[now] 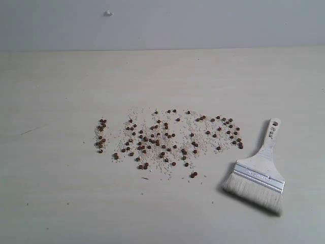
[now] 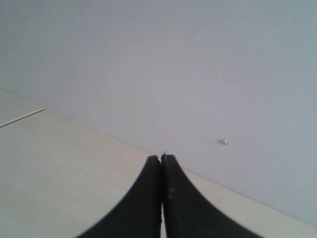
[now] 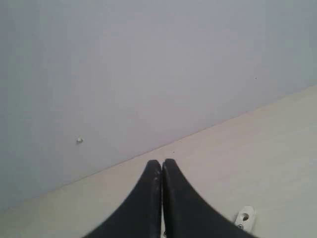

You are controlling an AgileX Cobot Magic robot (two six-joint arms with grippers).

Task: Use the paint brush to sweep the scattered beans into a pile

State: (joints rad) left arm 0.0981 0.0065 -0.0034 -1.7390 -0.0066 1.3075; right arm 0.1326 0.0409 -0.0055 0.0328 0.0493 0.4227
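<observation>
Sensibly, the right gripper (image 3: 162,162) (shut and empty, like the left gripper (image 2: 161,157)) should open and take the paint brush (image 1: 259,173) by its handle; it lies toward the right edge of the bench (image 1: 51,203), just beside the scattered beans (image 1: 162,142).

No writing can be read anywhere. The paint brush (image 1: 259,170) carries the only marks. One is a small dark print (image 1: 271,134) on the pale wooden handle (image 1: 268,145), just below the hole (image 1: 275,123) at its end; it is too small and blurred to make out as letters or numbers. The others are faint stamped shapes along the metal band (image 1: 259,178), equally illegible. In the right wrist view the handle tip shows with its hole, but nothing there is legible either.
</observation>
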